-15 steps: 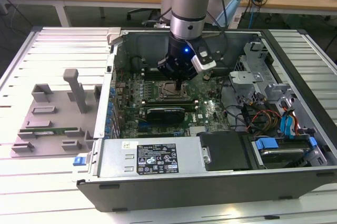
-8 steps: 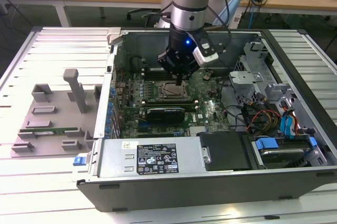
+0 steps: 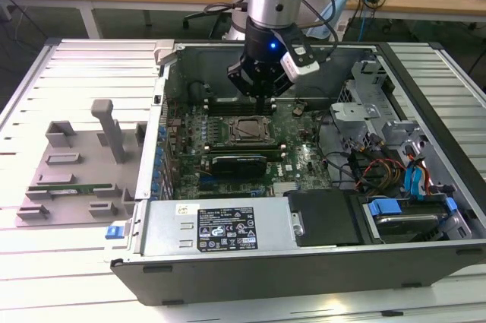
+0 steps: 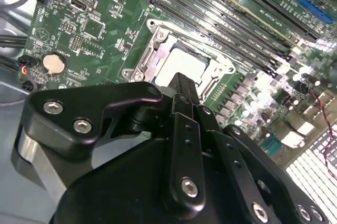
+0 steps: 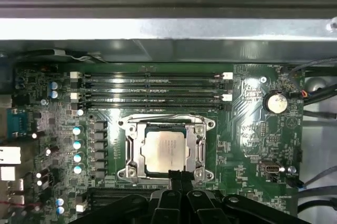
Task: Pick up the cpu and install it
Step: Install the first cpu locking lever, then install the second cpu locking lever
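Observation:
The cpu [image 5: 164,151] is a silver-grey square lying flat inside the metal socket frame [image 5: 196,138] on the green motherboard; it also shows pale in the second wrist view [image 4: 181,61]. In the exterior view the socket [image 3: 247,131] sits mid-board inside the open computer case. My gripper [image 5: 177,175] hangs just above the socket's edge, apart from the chip, its black fingers pressed together with nothing between them. The same fingers [image 4: 182,81] point down at the socket, and the gripper [image 3: 267,102] hovers over the board behind the socket.
Black memory slots [image 5: 150,89] run beside the socket. Case walls [image 3: 163,110] ring the board, with cables [image 3: 380,167] and a drive bay [image 3: 410,209] at the exterior view's right. A grey fixture tray [image 3: 76,171] holding a green memory stick [image 3: 72,185] lies outside, left.

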{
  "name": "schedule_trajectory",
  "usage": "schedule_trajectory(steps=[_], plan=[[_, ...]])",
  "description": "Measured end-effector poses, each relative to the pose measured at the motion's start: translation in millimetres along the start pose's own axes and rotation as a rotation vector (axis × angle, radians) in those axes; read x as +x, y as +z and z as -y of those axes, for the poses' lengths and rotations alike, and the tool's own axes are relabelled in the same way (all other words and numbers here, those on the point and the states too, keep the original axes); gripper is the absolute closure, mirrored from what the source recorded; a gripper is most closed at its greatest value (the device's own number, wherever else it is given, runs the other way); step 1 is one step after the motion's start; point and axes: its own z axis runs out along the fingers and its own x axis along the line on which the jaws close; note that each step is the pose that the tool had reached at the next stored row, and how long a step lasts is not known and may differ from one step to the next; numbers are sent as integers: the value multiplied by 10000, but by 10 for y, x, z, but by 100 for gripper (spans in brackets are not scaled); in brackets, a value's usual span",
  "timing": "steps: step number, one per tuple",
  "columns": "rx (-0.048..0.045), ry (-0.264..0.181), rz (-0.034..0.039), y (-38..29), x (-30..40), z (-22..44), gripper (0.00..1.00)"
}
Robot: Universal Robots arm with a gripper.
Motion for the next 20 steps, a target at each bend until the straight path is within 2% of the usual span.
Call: schedule_trajectory(steps=[15, 19, 20], plan=[[-3, -2, 0, 0, 0, 15, 89], [-3, 0, 0, 6, 0, 112, 89], [-5, -1, 1, 11, 0, 181, 89]])
